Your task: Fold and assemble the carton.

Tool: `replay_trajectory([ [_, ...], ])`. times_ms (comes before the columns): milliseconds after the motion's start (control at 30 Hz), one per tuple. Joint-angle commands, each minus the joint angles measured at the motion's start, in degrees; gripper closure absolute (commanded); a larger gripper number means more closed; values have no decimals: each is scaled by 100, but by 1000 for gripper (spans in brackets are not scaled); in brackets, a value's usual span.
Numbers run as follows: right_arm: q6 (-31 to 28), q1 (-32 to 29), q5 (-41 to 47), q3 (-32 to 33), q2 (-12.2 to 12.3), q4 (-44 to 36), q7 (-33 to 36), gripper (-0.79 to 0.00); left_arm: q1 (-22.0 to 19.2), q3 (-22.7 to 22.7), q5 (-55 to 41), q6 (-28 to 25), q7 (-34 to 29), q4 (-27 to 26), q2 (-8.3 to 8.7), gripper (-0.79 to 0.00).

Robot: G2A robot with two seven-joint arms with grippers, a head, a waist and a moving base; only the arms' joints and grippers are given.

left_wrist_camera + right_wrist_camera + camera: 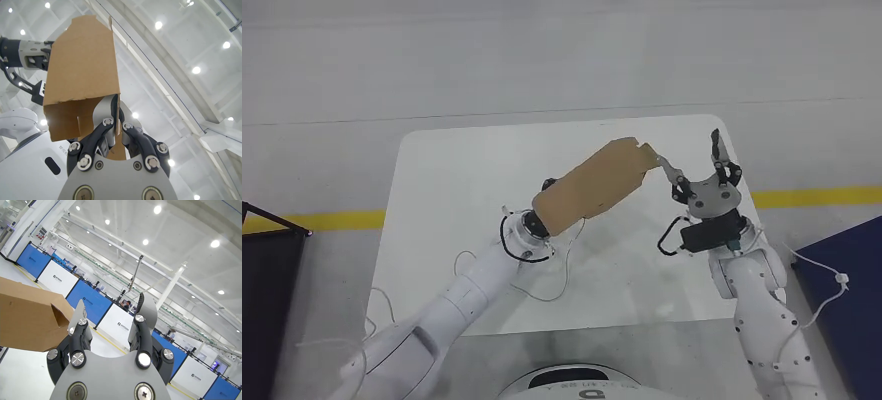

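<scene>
A brown cardboard carton (595, 185) is held up above the white table (442, 200), slanting from near the middle toward the far right. My left gripper (117, 115) is shut on the carton's (81, 64) lower wall edge, one finger inside and one outside. In the top view the left gripper (545, 196) sits at the carton's near end. My right gripper (689, 160) stands open just beyond the carton's far end, one fingertip beside the notched flap. In the right wrist view the carton (28, 315) lies alongside one finger (78, 313), nothing between the fingers of the right gripper (111, 303).
A yellow floor line (822, 196) runs past both sides of the table. A dark blue object (852, 270) stands off the table's right edge, and a dark frame (267, 270) off its left. Loose cables (542, 280) hang under the left arm.
</scene>
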Motion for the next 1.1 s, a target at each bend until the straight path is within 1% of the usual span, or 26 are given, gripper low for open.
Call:
replay_trajectory([
  [0, -115, 59, -51, -2, 10, 25, 56, -727, 60, -104, -48, 306, -38, -16, 9, 0],
  [100, -232, 84, -132, -35, 21, 9, 62, -745, 153, -271, -270, 843, -46, -66, 21, 0],
  [267, -316, 36, -76, -27, 35, 7, -77, -763, 277, -502, -242, 1295, 41, -198, 60, 0],
  [500, -762, -55, -5, 38, 86, -13, -558, -776, 408, -765, 18, 1521, 227, -384, 102, 0],
  [600, -635, -61, -48, 39, 87, -27, -462, -779, 453, -831, 106, 1631, 337, -475, 111, 0],
  [733, -636, 44, -145, -62, 87, 32, -291, -779, 518, -893, 186, 1716, 421, -589, 117, 0],
  [800, -702, 153, -134, -128, 88, 123, -234, -773, 545, -922, 340, 1742, 447, -624, 129, 0],
  [900, -820, 299, -18, -154, 92, 236, -232, -785, 546, -998, 659, 1669, 383, -579, 154, 0],
  [1067, -985, 399, 96, -130, 110, 312, -304, -785, 585, -1104, 917, 1618, 323, -606, 184, 0],
])
